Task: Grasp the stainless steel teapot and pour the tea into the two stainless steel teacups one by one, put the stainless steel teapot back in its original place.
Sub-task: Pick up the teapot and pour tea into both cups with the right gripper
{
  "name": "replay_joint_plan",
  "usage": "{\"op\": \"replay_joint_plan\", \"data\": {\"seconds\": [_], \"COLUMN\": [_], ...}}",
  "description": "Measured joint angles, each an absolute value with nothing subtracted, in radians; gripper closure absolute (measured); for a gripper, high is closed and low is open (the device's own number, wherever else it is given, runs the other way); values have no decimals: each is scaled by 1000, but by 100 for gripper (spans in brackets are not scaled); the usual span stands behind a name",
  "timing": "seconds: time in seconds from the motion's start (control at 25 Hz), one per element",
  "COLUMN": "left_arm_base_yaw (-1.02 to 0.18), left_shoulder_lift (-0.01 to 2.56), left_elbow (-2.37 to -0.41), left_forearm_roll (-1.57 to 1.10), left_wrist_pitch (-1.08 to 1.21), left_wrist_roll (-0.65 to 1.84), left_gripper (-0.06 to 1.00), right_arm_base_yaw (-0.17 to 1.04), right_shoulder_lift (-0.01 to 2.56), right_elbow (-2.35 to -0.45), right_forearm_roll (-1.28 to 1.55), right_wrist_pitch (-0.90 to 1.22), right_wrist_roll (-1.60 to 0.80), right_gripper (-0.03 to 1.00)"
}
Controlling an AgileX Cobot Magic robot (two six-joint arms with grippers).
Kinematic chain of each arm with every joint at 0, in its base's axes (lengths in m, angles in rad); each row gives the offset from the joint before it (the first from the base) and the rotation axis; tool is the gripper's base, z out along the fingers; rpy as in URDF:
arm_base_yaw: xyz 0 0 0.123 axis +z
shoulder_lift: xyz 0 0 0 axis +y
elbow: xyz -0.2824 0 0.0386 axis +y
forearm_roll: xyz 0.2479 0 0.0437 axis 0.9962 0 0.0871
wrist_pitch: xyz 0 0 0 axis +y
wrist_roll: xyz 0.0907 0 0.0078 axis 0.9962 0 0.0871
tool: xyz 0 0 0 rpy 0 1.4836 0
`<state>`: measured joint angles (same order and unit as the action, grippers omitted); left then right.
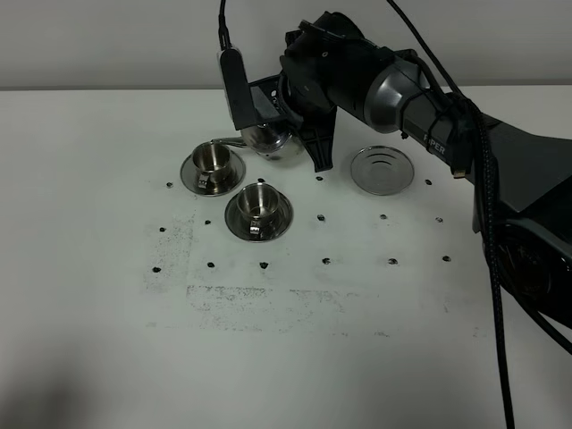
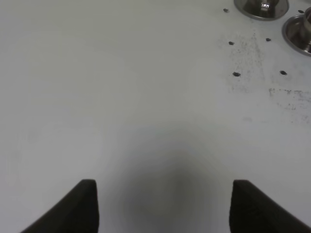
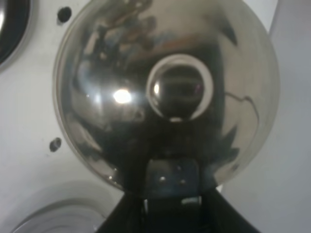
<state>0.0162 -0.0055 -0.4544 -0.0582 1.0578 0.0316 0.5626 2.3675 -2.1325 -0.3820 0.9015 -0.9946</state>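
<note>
Right hand (image 1: pixel 288 125) grips teapot (image 3: pixel 97 73); knob (image 3: pixel 180 87) visible only wrist-side.

One teapot (image 1: pixel 268 138) showing. Two teacups sitting on table (image 1: pixel 313 357): far teacup (image 1: pixel 212 159), near teacup (image 1: pixel 257 198). Two flared saucers lying under them, one per cup: far saucer (image 1: pixel 189 174), near saucer (image 1: pixel 282 218). One flat disc (image 1: pixel 382 170) lying. One robot arm (image 1: pixel 429 125) showing in high view. Small dark dots (image 1: pixel 326 262) marking table, at least a dozen showing. Left gripper (image 2: pixel 160 208) showing two dark fingertips (image 2: pixel 82 206).
</note>
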Motion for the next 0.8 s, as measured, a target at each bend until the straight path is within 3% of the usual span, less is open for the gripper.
{"op": "replay_joint_plan", "data": {"seconds": [0.8], "left_arm_base_yaw": [16], "left_shoulder_lift": [-5], "left_elbow": [-454], "left_forearm_roll": [-58], "left_wrist_pitch": [1058], "left_wrist_roll": [32], "left_gripper": [39], "right_arm_base_yaw": [581], "right_shoulder_lift": [2368], "right_elbow": [-2132], "right_forearm_roll": [-552], "right_wrist_pitch": [885], "right_wrist_roll": [-1001], "right_gripper": [77]}}
